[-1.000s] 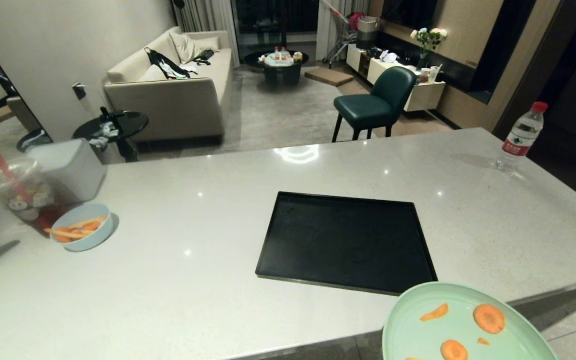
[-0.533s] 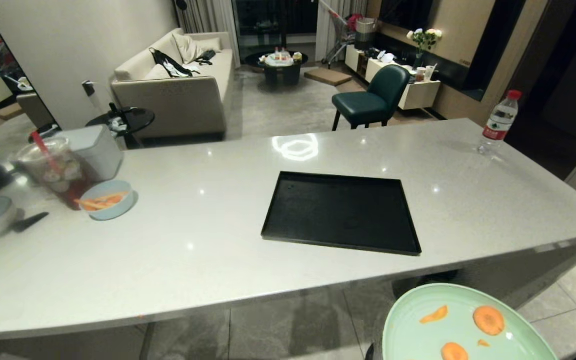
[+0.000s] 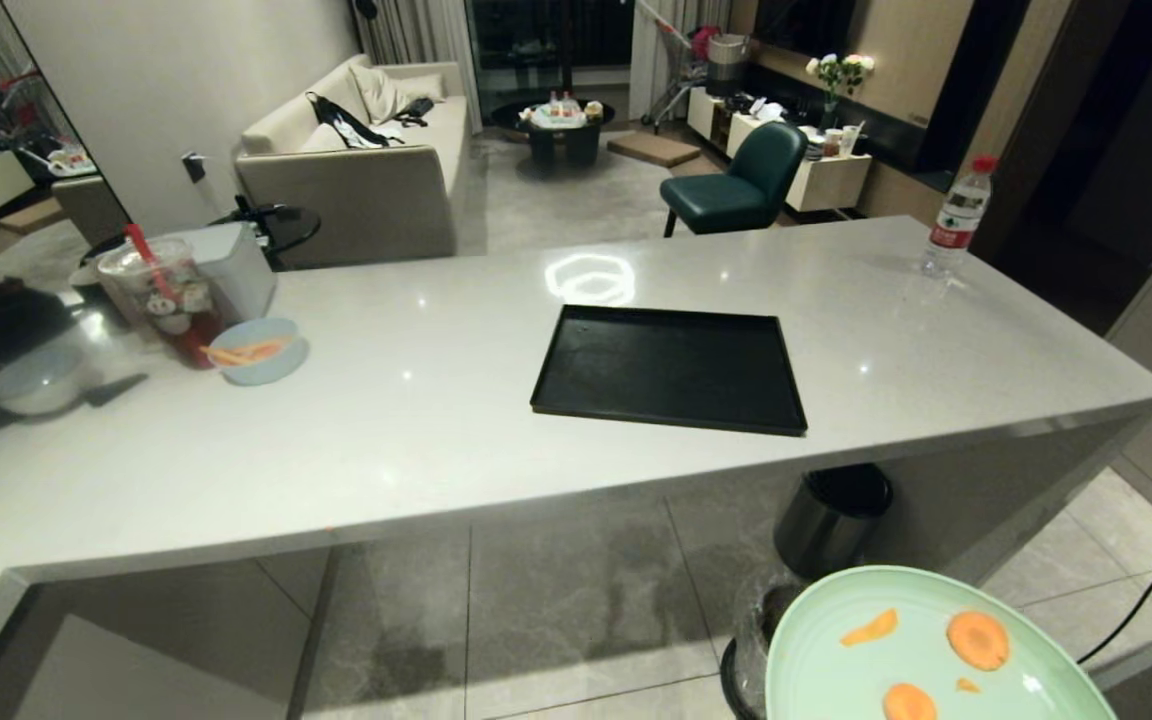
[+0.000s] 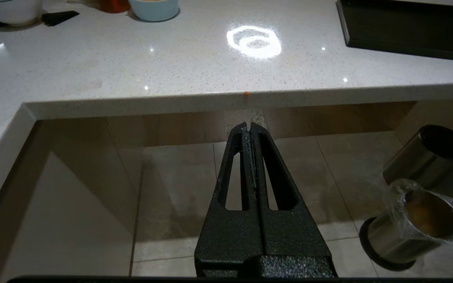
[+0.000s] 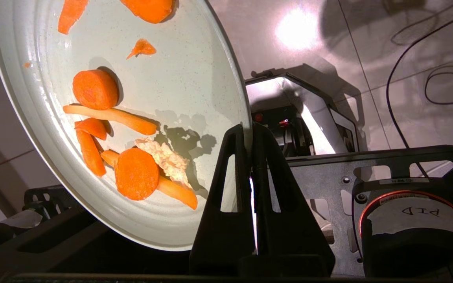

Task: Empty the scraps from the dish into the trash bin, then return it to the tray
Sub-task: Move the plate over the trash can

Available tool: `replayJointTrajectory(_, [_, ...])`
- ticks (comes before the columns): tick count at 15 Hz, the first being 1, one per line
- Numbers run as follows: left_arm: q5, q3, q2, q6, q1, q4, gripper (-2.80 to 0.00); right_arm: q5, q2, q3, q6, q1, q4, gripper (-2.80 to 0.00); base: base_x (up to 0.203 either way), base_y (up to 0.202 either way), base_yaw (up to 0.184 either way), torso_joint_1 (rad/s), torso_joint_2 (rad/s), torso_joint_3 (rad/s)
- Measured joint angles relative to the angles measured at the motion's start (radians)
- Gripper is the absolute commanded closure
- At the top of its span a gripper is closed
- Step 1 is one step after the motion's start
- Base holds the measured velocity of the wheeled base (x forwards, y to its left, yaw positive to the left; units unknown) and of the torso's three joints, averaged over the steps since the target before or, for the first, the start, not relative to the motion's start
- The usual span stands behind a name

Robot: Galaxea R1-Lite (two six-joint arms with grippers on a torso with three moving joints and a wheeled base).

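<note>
The pale mint-green dish hangs level at the bottom right of the head view, off the counter and over the floor. It carries orange carrot scraps. In the right wrist view my right gripper is shut on the rim of the dish, with carrot rounds, sticks and a pale piece of scraps on it. The bag-lined steel trash bin stands on the floor, partly hidden under the dish. The black tray lies empty on the counter. My left gripper is shut and empty, in front of the counter.
A second steel bin with a black top stands under the counter edge, behind the lined one. On the counter's left are a light-blue bowl, a drink cup and a white bowl. A water bottle stands far right. A cable crosses the floor.
The whole view has pulled back from the counter, so the camera has moved. The tray has receded and both bins have come into sight. The dish keeps its place in the picture.
</note>
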Motion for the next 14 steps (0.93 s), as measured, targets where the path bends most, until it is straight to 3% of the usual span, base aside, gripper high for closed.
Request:
replayJointTrajectory(5, [0.0, 0.0, 0.0, 0.0, 0.0, 0.0, 0.0, 0.001, -0.012, 0.012, 0.0, 0.0, 0.001, 0.0, -0.169, 0.0, -0.002, 0.001, 0.0, 0.001])
replayJointTrajectory(14, [0.0, 0.0, 0.0, 0.0, 0.0, 0.0, 0.0, 0.001, -0.036, 0.024, 0.001, 0.001, 0.001, 0.0, 0.0, 0.0, 0.0, 0.0, 0.0, 0.0])
